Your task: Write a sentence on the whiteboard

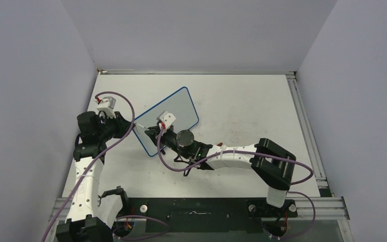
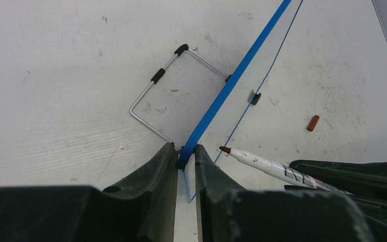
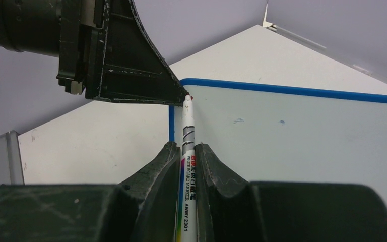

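The whiteboard (image 1: 181, 108) stood propped on its wire stand (image 2: 157, 75), at 10 o'clock from the tabletop (image 1: 242, 106) centre in the top view. The left gripper (image 2: 185, 154) was clamped on the board's blue frame at its 8 o'clock edge. The right gripper (image 3: 187, 151) was clamped on a marker (image 3: 188, 123), whose tip pointed to 10 o'clock at the board's corner.
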You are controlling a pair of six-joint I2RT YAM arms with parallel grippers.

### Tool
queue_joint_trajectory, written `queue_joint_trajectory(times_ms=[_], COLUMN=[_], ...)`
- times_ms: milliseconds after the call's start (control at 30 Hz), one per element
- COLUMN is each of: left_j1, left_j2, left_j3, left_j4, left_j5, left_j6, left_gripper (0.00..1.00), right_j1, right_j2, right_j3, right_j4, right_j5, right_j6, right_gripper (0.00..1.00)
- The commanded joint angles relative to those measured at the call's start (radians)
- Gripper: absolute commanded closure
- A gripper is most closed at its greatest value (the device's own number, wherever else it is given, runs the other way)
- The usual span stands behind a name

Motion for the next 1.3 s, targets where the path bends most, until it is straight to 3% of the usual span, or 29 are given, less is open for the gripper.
queue_joint_trajectory(times_ms=[0,600,1267], left_j1=[-0.001,-0.004,-0.004], left_j2=[-0.009,-0.01,-0.015], left_j3=[0.003,0.003,0.002], left_j4=[0.0,-0.002,-0.004], left_j5=[-0.014,-0.013,-0.019], left_j6=[0.018,0.019,0.022], left_gripper=[1.0,1.0,1.0], right_j1=[-0.006,-0.016,-0.027], right_j2=[0.027,0.076,0.029], right_j3=[0.052,0.081,-0.031], right_j4=[0.051,0.043,0.045], right_j5=[-0.006,0.036,0.116], right_j6=[-0.009,-0.005,0.004], right_gripper=[0.95,0.95,0.95])
